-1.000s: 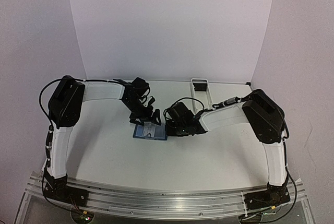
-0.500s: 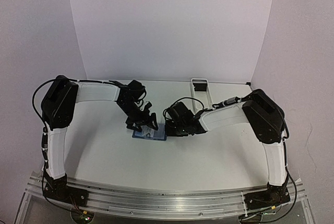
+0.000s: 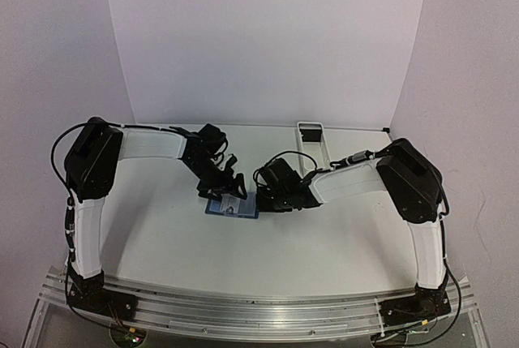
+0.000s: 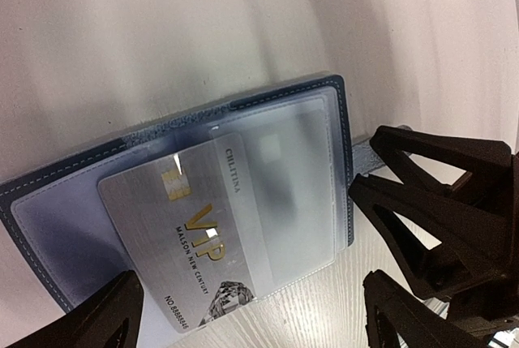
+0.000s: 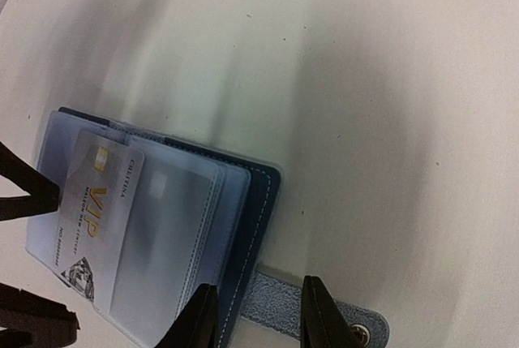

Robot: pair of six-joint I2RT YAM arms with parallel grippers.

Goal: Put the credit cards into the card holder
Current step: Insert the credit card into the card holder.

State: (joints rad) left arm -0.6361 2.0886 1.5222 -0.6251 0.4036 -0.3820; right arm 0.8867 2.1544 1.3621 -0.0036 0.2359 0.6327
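The blue card holder lies open on the table between the grippers, clear sleeves up. A silver credit card marked VIP sits partly inside a sleeve, its lower end sticking out; it also shows in the right wrist view. My left gripper is open and wide, its fingers either side of the card's free end without touching it. My right gripper is open a little at the holder's right edge, its tips over the strap. No other card shows.
A long white tray stands at the back of the table behind the right arm. The right gripper's black fingers sit close to the holder's edge in the left wrist view. White walls enclose the table.
My left arm brought its gripper slightly left toward the holder's left end. The right arm and the holder have not moved.
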